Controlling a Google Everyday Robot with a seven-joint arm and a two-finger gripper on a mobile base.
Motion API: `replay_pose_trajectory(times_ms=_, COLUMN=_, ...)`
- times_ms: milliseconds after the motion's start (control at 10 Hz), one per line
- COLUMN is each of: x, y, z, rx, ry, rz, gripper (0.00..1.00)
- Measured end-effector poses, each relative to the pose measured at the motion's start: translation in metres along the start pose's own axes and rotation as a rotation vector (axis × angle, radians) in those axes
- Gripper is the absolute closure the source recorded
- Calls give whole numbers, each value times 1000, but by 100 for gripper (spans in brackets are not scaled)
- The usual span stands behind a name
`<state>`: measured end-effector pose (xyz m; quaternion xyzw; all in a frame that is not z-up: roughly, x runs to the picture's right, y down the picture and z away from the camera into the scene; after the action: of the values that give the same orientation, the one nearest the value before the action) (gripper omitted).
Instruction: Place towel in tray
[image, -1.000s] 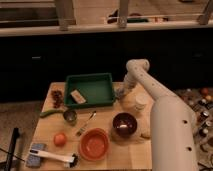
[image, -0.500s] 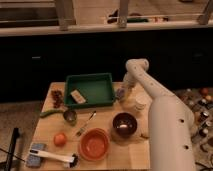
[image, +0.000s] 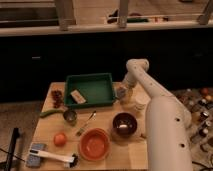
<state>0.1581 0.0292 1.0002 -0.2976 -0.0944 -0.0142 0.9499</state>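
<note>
Camera view: tray (image: 89, 77) beside gripper (image: 122, 94).

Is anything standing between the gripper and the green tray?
Nothing visible does. The gripper, at a pale bundle that may be the towel, is close beside the right wall of the tray. The tray holds only a small pale item near its left side.

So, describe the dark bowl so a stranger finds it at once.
On the wooden table, a green tray sits at the back, the gripper by its right end. Of two bowls in front, the dark bowl is the right one, smaller than the orange bowl.
</note>
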Motion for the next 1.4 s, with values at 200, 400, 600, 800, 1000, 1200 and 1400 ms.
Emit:
replay_pose_trajectory(times_ms=200, x=0, y=2, z=3, rx=-5, ry=18, rz=-2, gripper=38)
replay_pose_trajectory(times_ms=400, x=0, y=1, z=3, rx=-4, ry=19, rz=-3, gripper=60)
replay_pose_trajectory(times_ms=600, x=1, y=1, z=3, rx=-9, ry=19, rz=-5, gripper=80)
replay_pose_trajectory(times_ms=800, x=1, y=0, z=2, rx=-13, ry=22, rz=-9, gripper=97)
replay_pose_trajectory(times_ms=1000, x=-1, y=-1, z=1, rx=-13, ry=26, rz=-15, gripper=100)
replay_pose_trajectory(times_ms=1200, x=-1, y=-3, z=-5, rx=-1, ry=34, rz=-15, gripper=100)
replay_pose_trajectory(times_ms=1400, x=2, y=-5, z=-14, rx=24, ry=40, rz=-8, gripper=100)
